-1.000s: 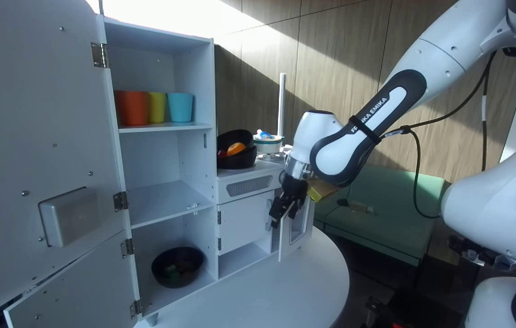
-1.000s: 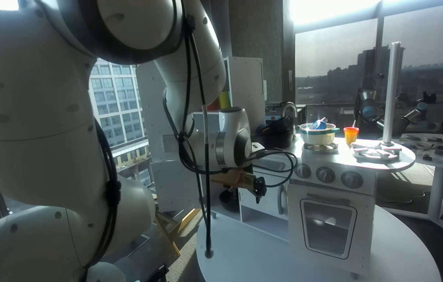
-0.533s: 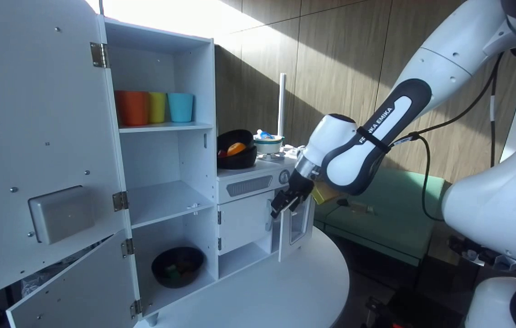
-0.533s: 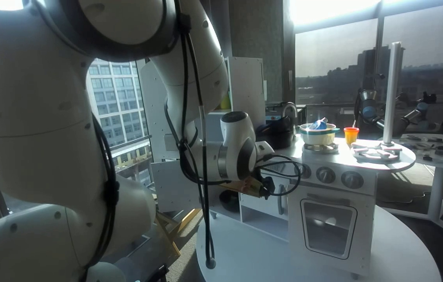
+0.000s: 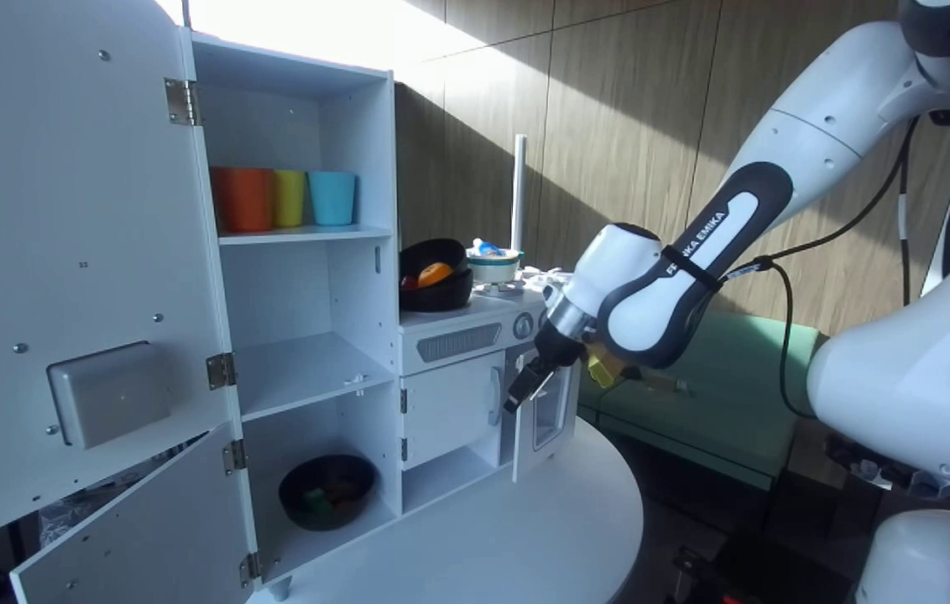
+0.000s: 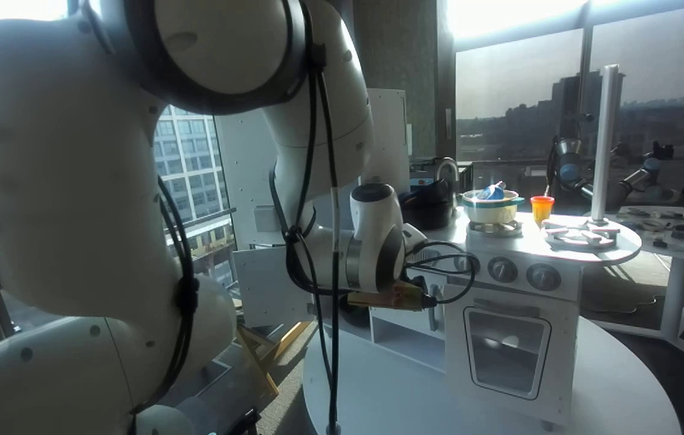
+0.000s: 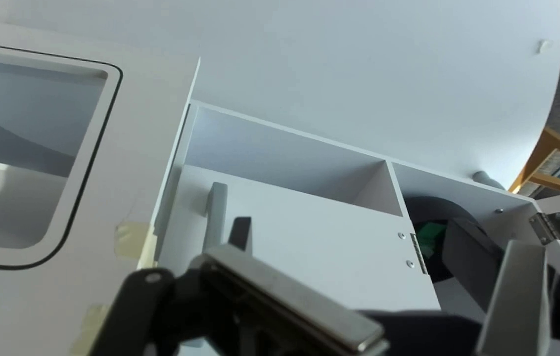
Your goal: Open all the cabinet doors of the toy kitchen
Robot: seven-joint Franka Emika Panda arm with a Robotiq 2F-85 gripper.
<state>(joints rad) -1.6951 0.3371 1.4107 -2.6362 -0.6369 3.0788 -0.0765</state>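
Note:
The white toy kitchen (image 5: pixel 357 289) has its tall upper fridge door (image 5: pixel 76 243) swung wide open. The lower fridge door (image 5: pixel 139 528) also stands open. The small low door (image 5: pixel 446 415) is shut; it shows with its grey handle (image 7: pixel 216 212) in the wrist view (image 7: pixel 319 242). The windowed oven door (image 6: pixel 506 353) has its side edge standing out in front of the small door. My gripper (image 5: pixel 524 394) is open and empty in front of the small door's handle side; its fingers are wide apart in the wrist view (image 7: pixel 354 247). The arm partly hides it in an exterior view (image 6: pixel 429 296).
Black bowls (image 5: pixel 436 299) with fruit, a pot (image 6: pixel 490 212) and an orange cup (image 6: pixel 542 209) stand on the counter. Coloured cups (image 5: pixel 248 200) and a black bowl (image 5: pixel 332 522) are inside the fridge. The kitchen stands on a round white table (image 5: pixel 525 537).
My gripper has moved sideways toward the oven side, slightly down, and has turned. The upper fridge door has swung a little wider. The small door has not moved.

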